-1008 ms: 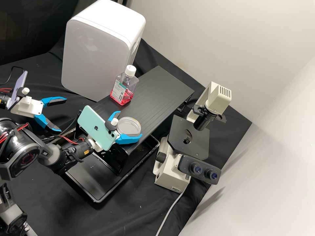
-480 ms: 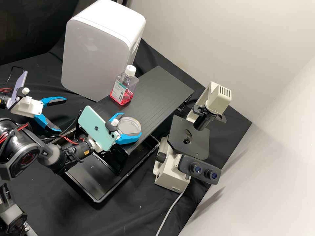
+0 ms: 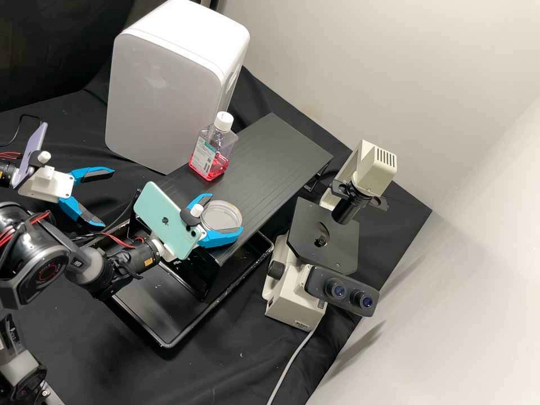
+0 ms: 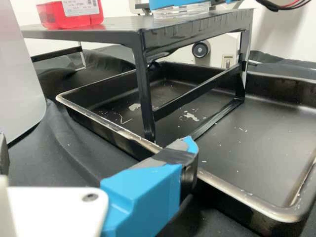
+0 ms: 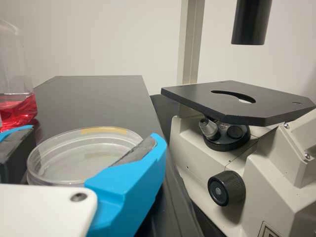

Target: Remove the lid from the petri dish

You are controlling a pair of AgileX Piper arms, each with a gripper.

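A clear lidded petri dish (image 3: 220,216) rests at the near corner of a raised black shelf (image 3: 270,157). My right gripper (image 3: 222,215) reaches in from the left, level with the dish. Its blue fingers (image 3: 222,237) press against the dish rim on both sides, shut on the lid. In the right wrist view the petri dish (image 5: 81,153) sits on the shelf between the two pads (image 5: 133,150). My left gripper (image 3: 106,196) hangs open and holds nothing, left of the shelf. One of its fingers (image 4: 148,187) hovers by the rim of the black tray (image 4: 123,128).
A flask of red liquid (image 3: 211,149) stands on the shelf beyond the dish. A white box (image 3: 169,79) sits behind it. To the right is a microscope (image 3: 326,247), its stage (image 5: 237,101) close to the shelf. The black tray (image 3: 169,332) lies under the shelf.
The right gripper's fingers stayed shut on the dish between one second ago and half a second ago. Nothing has moved since; the left arm is still.
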